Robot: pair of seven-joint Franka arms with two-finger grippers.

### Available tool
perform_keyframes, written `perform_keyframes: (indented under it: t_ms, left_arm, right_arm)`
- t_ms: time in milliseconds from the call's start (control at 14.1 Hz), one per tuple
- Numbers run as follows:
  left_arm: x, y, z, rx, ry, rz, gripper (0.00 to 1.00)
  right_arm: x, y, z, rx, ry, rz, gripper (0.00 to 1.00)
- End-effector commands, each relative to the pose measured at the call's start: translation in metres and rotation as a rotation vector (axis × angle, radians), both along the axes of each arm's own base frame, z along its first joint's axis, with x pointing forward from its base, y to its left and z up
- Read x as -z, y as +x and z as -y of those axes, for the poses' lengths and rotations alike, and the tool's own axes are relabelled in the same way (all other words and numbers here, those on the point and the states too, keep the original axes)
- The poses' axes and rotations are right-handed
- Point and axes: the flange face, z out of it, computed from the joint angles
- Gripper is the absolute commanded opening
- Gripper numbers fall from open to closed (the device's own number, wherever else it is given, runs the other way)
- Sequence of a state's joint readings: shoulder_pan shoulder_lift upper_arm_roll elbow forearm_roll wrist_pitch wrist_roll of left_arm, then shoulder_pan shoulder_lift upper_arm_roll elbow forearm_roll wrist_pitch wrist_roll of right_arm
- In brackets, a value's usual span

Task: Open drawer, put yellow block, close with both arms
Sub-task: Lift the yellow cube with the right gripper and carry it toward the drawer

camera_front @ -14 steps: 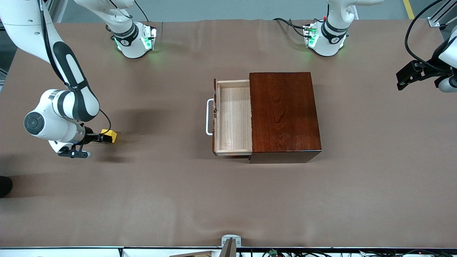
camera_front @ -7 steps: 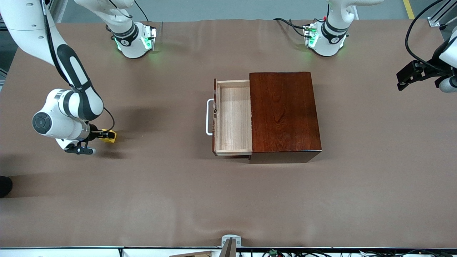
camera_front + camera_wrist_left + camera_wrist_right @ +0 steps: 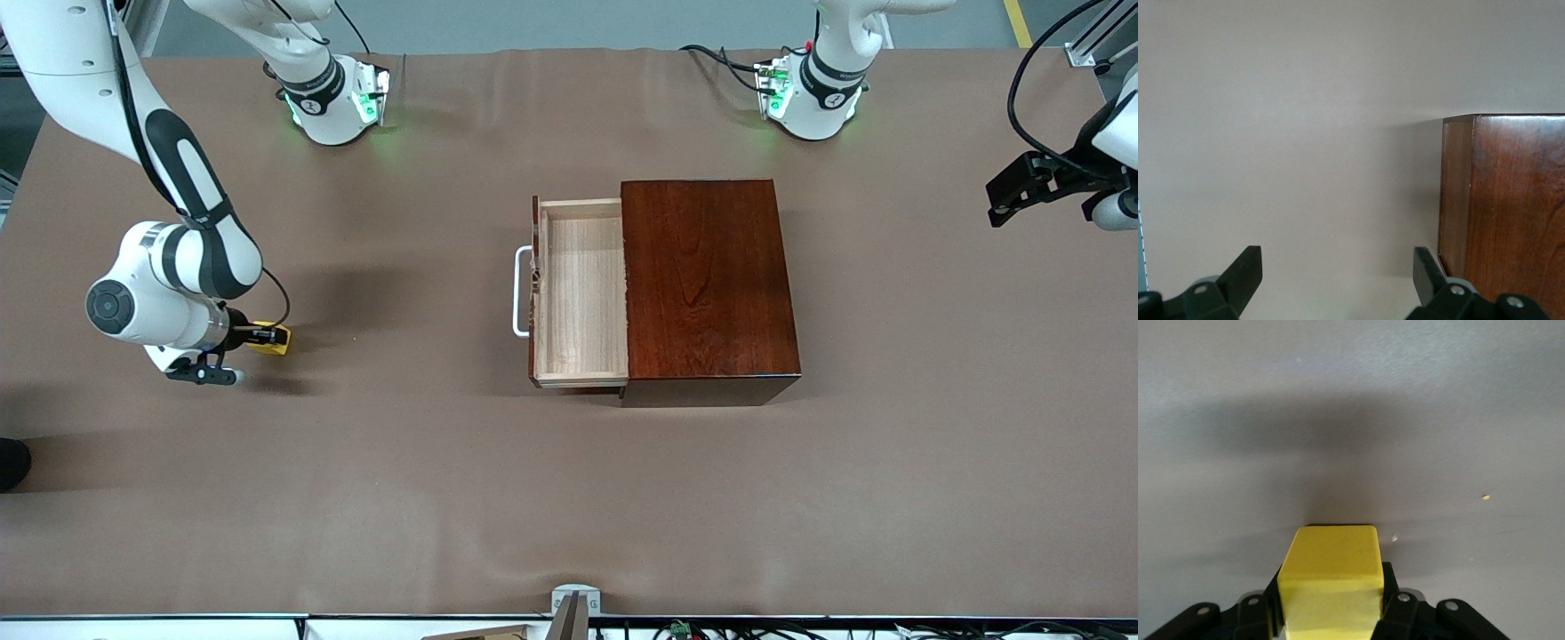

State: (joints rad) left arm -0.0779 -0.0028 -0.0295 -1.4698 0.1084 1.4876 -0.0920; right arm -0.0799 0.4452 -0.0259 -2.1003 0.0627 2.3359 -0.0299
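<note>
Right gripper (image 3: 263,336), clamped on the yellow block (image 3: 272,339) low over the table (image 3: 444,498) at the right arm's end. At three o'clock from the block in the front view: the drawer (image 3: 582,293), pulled out of the dark wooden box (image 3: 707,280), its white handle (image 3: 518,292) facing the block. Left gripper (image 3: 1337,280), fingers apart, waits beside the box at the left arm's end.

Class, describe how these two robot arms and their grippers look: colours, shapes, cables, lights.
Both arms are white, rounded, jointed tubes with dark grey joint bands. Each base glows green. Black cables run along the right arm and loop by the left arm. The right gripper and left gripper are black, two-fingered.
</note>
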Motion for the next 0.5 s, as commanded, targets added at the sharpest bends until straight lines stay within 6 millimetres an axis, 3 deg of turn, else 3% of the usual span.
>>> perform_keyframes:
  t_ms: [0,354,425]
  left_arm:
    - [-0.004,-0.007,0.003,0.028,-0.024,0.010,1.00]
    - [-0.002,-0.006,-0.002,0.019,-0.023,0.005,1.00]
    - [-0.002,-0.006,-0.003,0.017,-0.023,0.005,1.00]
  right_arm:
    - [-0.029,-0.002,-0.015,0.044,0.020,-0.019,0.10]
    - [-0.091,0.002,-0.040,0.109,0.021,-0.050,0.10]
    - [-0.107,0.004,-0.053,0.107,0.026,-0.058,0.10]
